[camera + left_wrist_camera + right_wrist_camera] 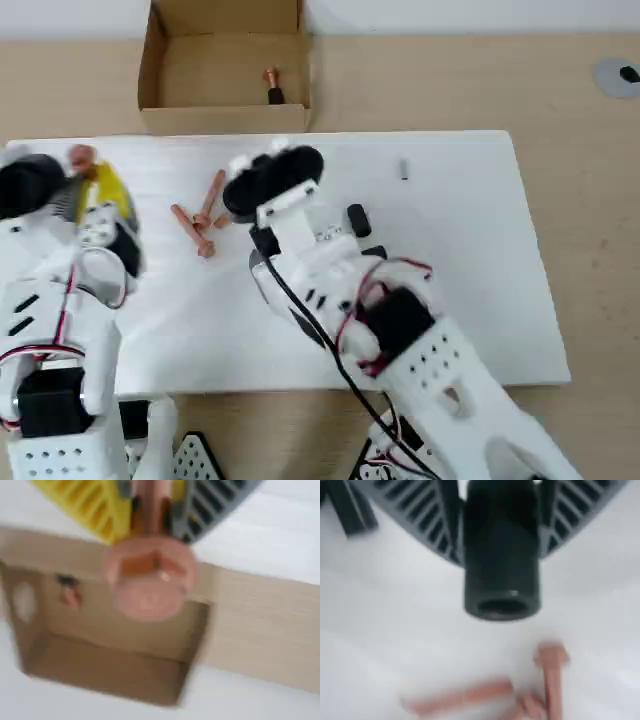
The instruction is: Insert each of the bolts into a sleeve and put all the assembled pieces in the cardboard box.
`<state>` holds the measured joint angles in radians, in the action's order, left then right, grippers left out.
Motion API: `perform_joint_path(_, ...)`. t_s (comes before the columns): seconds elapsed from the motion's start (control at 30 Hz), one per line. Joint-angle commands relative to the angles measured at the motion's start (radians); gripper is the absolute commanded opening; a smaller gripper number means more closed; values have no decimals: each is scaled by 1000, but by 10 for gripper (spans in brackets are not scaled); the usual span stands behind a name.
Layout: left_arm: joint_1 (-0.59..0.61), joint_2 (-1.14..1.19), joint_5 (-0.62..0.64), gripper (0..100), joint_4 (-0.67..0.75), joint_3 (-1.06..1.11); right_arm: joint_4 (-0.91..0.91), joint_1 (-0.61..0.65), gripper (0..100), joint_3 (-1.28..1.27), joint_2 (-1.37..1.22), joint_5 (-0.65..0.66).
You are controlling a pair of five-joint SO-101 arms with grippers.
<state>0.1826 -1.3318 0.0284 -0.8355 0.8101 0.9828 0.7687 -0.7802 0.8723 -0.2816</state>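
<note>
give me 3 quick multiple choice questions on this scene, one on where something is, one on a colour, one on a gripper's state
1. Where does the assembled piece lie?
A in the cardboard box
B on the white mat
C under an arm

2. What colour is the sleeve in the right gripper?
A yellow
B copper
C black

3. How is the left gripper?
A open and empty
B shut on a bolt
C shut on a sleeve

Answers:
1 A, the high view shows it on the box floor.
2 C, the right wrist view shows a black tube between the fingers.
3 B, the left wrist view shows the copper shank clamped and the head sticking out.
</note>
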Motion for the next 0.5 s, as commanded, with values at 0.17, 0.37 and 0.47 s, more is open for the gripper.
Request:
perform_joint_path(0.17, 14, -5, 181, 7, 46, 5, -358, 70, 9, -288, 340, -6)
perform_joint_path(0.37, -212, -7, 215, 7, 40, 6, -574, 223, 9, -622, 641, 192)
perform_joint_path(0.47, -269, -15, 215, 6, 32, 9, -697, 254, 9, -800, 842, 342)
